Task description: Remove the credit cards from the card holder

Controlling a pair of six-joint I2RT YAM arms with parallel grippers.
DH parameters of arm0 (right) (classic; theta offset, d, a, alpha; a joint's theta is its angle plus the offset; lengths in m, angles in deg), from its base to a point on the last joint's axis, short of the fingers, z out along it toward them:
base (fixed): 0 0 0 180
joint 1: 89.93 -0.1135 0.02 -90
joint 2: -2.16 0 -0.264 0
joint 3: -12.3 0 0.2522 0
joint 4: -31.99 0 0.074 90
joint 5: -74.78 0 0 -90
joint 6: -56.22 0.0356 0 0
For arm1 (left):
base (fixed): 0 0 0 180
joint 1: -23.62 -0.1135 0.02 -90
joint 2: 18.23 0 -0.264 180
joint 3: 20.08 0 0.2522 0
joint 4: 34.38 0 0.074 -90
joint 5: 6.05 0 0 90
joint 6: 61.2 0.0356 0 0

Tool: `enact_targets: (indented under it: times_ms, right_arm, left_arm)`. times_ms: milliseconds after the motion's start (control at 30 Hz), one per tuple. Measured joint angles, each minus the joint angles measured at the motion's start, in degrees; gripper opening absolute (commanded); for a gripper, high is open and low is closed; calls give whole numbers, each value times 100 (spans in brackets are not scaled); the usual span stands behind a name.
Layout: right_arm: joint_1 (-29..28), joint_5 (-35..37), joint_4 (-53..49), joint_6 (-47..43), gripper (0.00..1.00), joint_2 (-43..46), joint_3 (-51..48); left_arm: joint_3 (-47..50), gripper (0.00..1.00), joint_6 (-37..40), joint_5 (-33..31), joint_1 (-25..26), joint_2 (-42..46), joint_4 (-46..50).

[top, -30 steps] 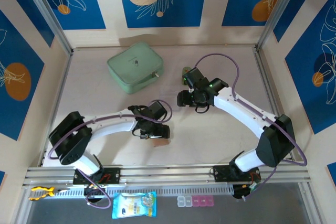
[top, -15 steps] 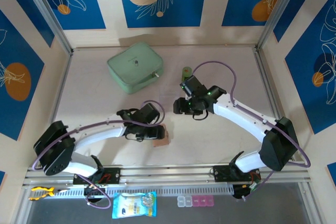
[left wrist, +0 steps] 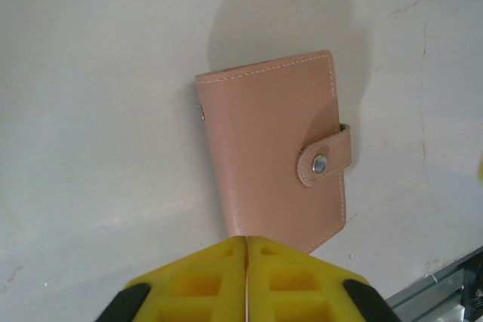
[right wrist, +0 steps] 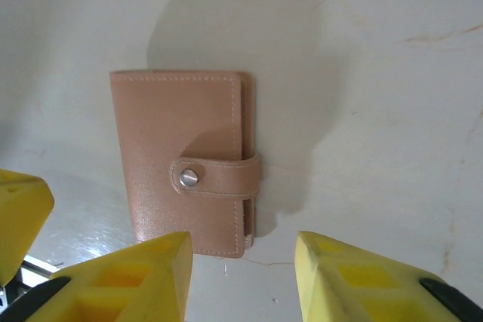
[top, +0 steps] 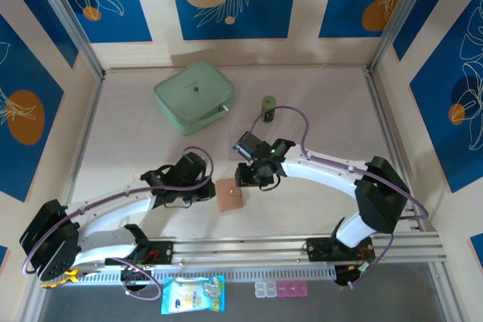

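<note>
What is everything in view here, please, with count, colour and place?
Card holder: one, tan, closed, near middle of table.
Case: one, mint-green, far left.
Small object: one, olive-green, far middle.
Packet: one, blue-white, below the rail.
Small box: one, clear and pink, right of packet.
Tool: one, yellow, near-left corner.
Table: one, pale.
Left gripper: yellow, shut, beside card holder.
Right gripper: yellow, open, over card holder.

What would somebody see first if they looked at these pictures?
A small tan card holder lies snapped shut near the front of the table. The left gripper has its yellow fingers pressed together close by its edge, and the right gripper hangs open over it. A mint-green zip case sits farther back.
</note>
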Motion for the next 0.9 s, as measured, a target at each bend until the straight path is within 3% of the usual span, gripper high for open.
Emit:
enact_targets:
  times_ms: [367,900]
  right_arm:
    - [-584,157,-243,37,35,-1117,876]
    - [-658,428,-769,-203,34,-1904,1582]
  left_arm:
    - [723,0,-334,643,-389,44,-1132]
    - [1051,0,-649,1071,-658,2,-1902]
